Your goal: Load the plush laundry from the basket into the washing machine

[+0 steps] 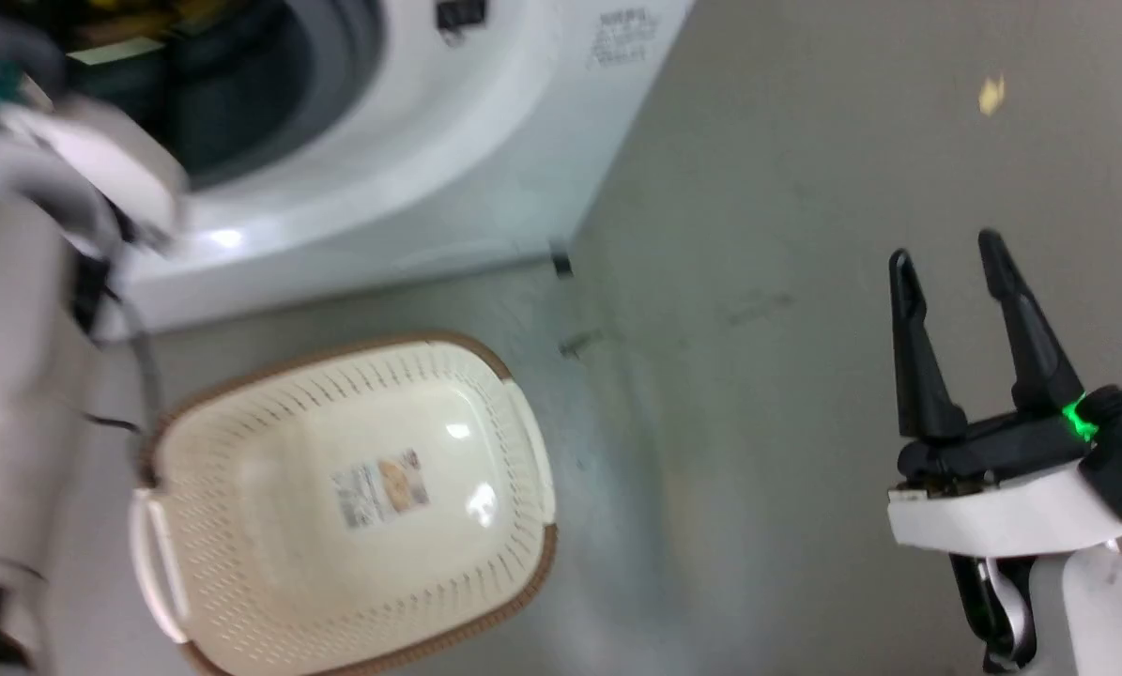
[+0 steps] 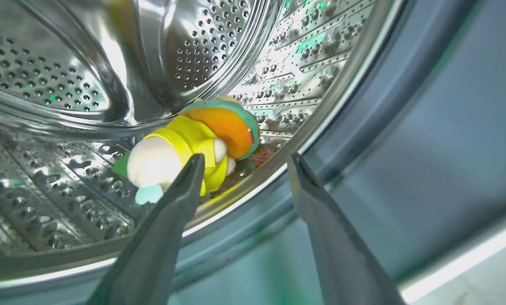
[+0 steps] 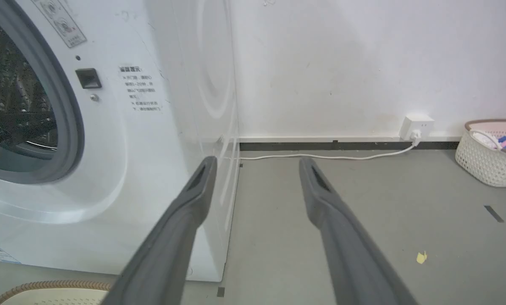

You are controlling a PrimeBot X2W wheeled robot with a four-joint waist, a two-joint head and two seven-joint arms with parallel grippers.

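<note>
The plush laundry (image 2: pixel 193 144), both toys, lies inside the washing machine (image 1: pixel 485 160), low at the front lip of the drum (image 2: pixel 58 76). The left gripper (image 2: pixel 246 157) hangs spread and holding nothing at the washing machine's port. The right gripper (image 1: pixel 944 246), spread too, waits off beside the washing machine. The basket (image 1: pixel 523 441) before the washing machine shows a bare bottom. Best draw the left arm straight out, snagging nothing

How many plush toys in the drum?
2. The yellow plush lies near the front lip of the drum; the orange sandwich plush sits against it, behind. Others may hide outside this view.
</note>
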